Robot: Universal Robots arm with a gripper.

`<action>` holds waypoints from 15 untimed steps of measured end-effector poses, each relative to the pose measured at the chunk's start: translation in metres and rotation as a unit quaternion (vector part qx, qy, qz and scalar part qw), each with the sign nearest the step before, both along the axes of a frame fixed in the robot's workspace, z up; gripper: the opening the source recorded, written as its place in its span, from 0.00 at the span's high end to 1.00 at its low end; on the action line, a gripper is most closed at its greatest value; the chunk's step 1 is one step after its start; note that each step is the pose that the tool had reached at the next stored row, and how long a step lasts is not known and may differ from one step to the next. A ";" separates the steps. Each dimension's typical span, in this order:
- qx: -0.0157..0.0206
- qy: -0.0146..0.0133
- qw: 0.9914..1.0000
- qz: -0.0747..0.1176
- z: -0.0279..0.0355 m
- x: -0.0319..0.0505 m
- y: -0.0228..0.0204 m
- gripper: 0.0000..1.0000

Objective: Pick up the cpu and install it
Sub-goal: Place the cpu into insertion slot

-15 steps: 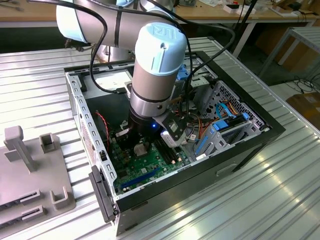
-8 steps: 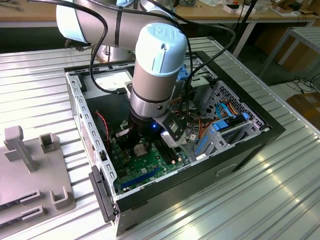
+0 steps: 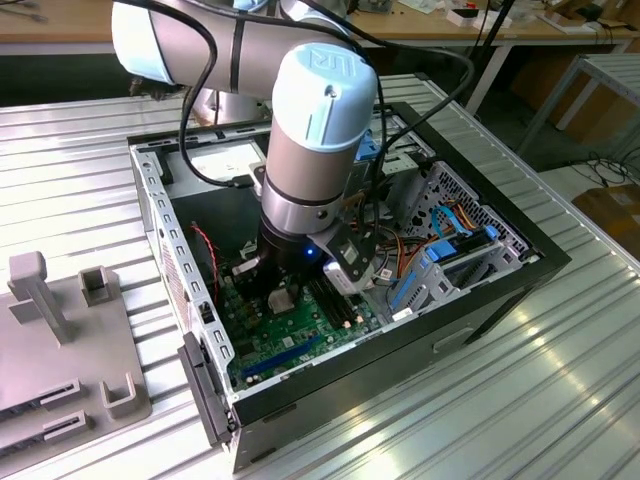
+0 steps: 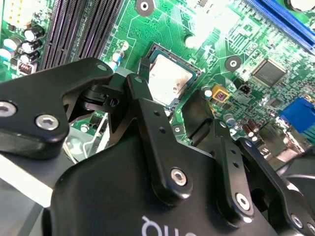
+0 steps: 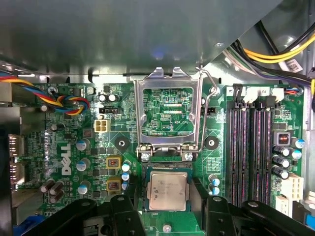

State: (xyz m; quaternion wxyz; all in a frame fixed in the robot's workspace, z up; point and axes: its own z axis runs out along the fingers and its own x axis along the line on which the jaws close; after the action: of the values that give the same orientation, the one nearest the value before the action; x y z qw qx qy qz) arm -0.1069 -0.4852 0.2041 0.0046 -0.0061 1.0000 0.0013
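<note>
Exterior view: the arm (image 3: 310,150) reaches down into the open computer case (image 3: 540,262).
In the first wrist view, the cpu (image 5: 168,191) lies flat in its socket near the middle of the motherboard (image 5: 125,123), just beside the flipped-open socket frame (image 5: 167,146). In the second wrist view, the gripper (image 4: 170,96) has its fingers spread, one at each side of the cpu.

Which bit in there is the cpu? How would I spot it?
Inside the open black computer case, find the green circuit board. Beside its hollow metal frame lies the cpu, a small flat square chip; only it has a solid, shiny silver top.
</note>
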 end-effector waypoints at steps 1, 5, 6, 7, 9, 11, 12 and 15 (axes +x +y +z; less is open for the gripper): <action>0.000 0.000 1.000 0.000 0.0007 0.0001 0.0003 0.46; 0.000 0.000 1.000 0.000 0.0009 0.0015 0.0002 0.46; 0.000 0.000 1.000 0.000 0.0009 0.0020 0.0002 0.46; 0.000 0.000 1.000 -0.006 0.0006 0.0021 0.0003 0.46; 0.000 0.000 1.000 -0.012 0.0000 0.0022 0.0003 0.46; 0.000 0.000 1.000 -0.021 -0.0006 0.0022 0.0003 0.46; 0.000 0.000 1.000 -0.023 -0.0009 0.0022 0.0003 0.46; 0.000 0.000 1.000 -0.023 -0.0019 0.0023 0.0003 0.46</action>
State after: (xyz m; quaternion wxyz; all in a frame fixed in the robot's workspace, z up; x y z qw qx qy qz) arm -0.1046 -0.4849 0.2022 0.0047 0.0171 0.9998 0.0012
